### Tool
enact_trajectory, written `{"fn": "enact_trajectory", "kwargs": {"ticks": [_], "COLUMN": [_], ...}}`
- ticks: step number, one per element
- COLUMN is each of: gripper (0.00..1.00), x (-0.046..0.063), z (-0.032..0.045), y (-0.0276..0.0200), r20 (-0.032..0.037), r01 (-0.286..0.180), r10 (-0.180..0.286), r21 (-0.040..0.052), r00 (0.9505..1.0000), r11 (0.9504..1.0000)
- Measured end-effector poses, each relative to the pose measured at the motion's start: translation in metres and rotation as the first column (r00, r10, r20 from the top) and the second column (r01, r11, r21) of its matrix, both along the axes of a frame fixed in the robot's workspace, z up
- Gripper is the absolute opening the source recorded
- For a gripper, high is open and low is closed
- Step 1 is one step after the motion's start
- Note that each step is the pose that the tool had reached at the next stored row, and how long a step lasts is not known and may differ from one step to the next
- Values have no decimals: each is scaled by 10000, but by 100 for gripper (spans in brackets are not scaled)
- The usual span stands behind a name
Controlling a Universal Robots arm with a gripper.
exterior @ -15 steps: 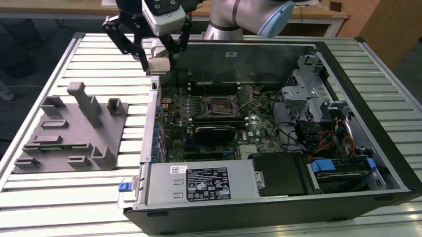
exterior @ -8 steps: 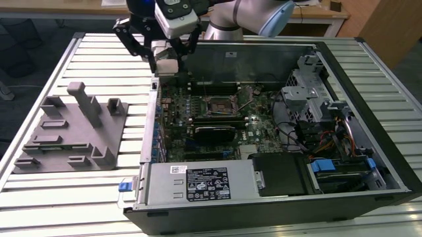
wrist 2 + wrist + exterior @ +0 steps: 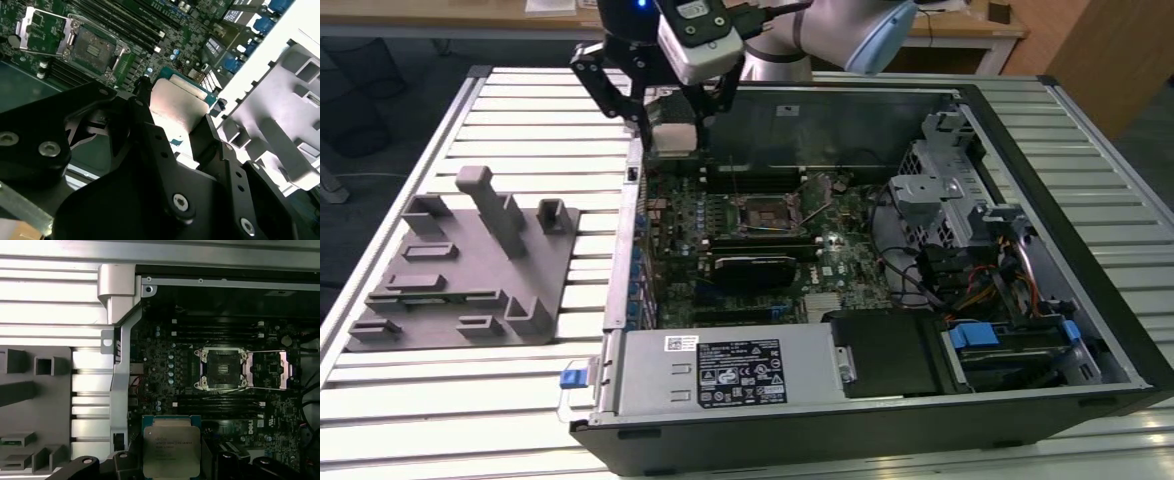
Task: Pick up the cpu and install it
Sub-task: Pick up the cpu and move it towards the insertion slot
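Note:
My gripper hangs above the far-left corner of the open computer case, shut on the cpu, a small flat square chip with a silvery top. In both wrist views the cpu sits clamped by its edges between the black fingers. The open motherboard socket lies below and off to one side, toward the exterior view's right, its metal latch frame swung open.
A grey fixture with upright posts rests on the slatted table at the exterior view's left of the case. Inside the case are a black block near the socket, a labelled power supply and drive cages with cables.

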State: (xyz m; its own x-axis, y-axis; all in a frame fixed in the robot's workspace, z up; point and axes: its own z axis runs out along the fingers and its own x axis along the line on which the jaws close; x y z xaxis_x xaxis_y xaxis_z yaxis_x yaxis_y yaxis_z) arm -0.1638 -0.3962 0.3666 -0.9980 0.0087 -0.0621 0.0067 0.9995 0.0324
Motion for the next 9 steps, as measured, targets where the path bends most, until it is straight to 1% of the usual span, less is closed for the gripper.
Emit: {"fn": "enact_trajectory", "kwargs": {"ticks": [9], "gripper": [55], "x": [174], "z": [-62], "y": [25], "r20": [-20], "r01": [0], "r10": [0], "r21": [-2], "r00": [10000], "r11": [10000]}}
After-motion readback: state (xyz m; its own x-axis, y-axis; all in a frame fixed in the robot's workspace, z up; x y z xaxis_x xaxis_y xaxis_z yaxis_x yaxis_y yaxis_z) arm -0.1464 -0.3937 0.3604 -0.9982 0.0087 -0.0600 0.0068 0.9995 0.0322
